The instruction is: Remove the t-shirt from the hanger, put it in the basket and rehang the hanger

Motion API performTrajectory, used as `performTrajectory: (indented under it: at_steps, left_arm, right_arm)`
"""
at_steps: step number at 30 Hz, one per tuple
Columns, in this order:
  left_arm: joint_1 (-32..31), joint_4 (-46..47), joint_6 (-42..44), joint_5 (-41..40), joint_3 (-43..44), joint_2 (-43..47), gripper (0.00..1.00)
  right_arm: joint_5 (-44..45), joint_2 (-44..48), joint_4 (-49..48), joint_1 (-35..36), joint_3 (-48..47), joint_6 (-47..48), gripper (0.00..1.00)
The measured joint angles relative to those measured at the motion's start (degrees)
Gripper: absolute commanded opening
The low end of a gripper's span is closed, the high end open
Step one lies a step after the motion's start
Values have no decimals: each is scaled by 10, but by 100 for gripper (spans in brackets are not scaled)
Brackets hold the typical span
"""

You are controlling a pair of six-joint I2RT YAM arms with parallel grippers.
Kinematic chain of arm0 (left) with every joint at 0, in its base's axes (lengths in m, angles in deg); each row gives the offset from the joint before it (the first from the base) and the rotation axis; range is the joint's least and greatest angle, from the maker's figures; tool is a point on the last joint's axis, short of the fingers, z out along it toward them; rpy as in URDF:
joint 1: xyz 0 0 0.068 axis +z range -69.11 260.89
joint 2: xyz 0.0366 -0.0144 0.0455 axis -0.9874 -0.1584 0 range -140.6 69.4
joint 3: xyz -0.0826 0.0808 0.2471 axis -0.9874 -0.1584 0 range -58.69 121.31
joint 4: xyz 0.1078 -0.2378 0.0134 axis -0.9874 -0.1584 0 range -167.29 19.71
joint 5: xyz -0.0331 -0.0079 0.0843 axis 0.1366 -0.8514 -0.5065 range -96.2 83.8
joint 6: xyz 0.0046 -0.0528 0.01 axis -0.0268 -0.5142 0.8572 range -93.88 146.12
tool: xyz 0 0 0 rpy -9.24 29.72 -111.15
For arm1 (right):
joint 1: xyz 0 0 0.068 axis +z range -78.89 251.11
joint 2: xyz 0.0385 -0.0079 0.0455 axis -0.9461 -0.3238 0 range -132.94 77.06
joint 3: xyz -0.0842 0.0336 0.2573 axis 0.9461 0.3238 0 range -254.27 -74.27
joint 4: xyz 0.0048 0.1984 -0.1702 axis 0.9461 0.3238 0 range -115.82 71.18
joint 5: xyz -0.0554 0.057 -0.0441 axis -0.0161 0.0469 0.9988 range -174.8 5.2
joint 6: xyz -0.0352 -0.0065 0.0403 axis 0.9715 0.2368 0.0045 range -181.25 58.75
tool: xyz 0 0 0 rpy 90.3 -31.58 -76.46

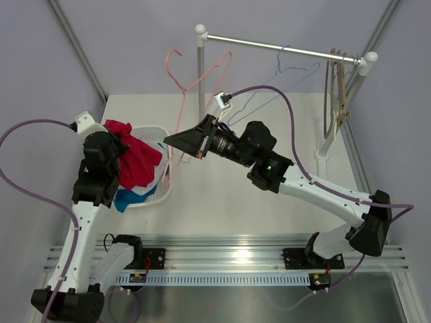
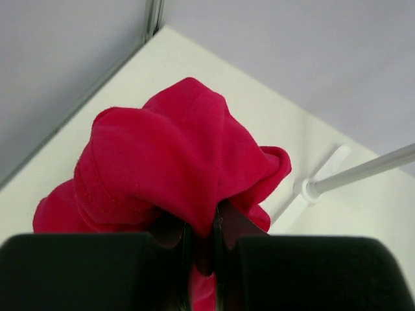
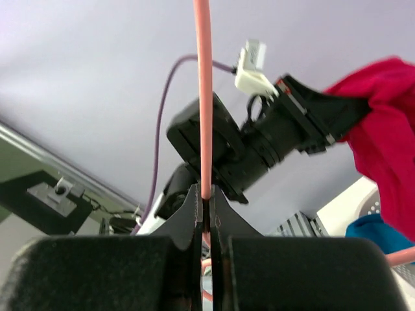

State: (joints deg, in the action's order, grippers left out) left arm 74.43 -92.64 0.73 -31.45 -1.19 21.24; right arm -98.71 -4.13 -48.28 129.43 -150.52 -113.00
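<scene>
Grey walls enclosed the white surface. At 9 o'clock the left gripper pinched the red t-shirt over a basket; the right gripper clamped the pink hanger.

1. T-shirt, hanging from the left gripper over the basket: plain crimson red, no print.
2. Basket: white.
3. Cloth at the basket's near side: blue.
4. Hanger, just right of the basket: salmon pink.
5. Wire hanger, well right of the basket: blue.
6. Rail, beyond the basket: silver, with white end caps and posts.
7. Left gripper and right gripper: black.
8. Cable: purple.
9. Table under the basket: off-white.
</scene>
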Motion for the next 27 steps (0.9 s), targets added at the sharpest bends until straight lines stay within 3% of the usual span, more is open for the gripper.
performTrajectory:
  at_steps: [7,8,10,11,12,17,18,19,22,27]
  left_arm:
    - [9,-29,-66,66,-35,-57,0]
    - [9,-32,-73,76,-35,-72,4]
    - [10,-44,-87,90,-37,-97,23]
    - [11,-50,-95,97,-39,-107,42]
    - [16,-52,-102,106,-45,-113,50]
    - [60,-63,-133,167,-94,-136,78]
    - [62,-65,-136,181,-103,-137,91]
    - [62,-68,-137,192,-109,-136,96]
    - [62,-80,-134,229,-114,-108,99]
    - [62,-80,-109,281,-111,11,99]
  right_arm:
    - [28,-20,-50,-31,1,-45,0]
    - [30,-23,-54,-36,1,-48,0]
    - [31,-29,-60,-46,1,-55,0]
    - [31,-34,-64,-50,1,-60,0]
    - [28,-42,-68,-56,1,-69,0]
    - [28,-90,-101,-80,1,-128,0]
    - [28,-100,-108,-84,2,-141,0]
    - [28,-108,-114,-88,2,-153,0]
    - [30,-131,-135,-99,2,-190,0]
    - [45,-151,-168,-122,2,-236,0]
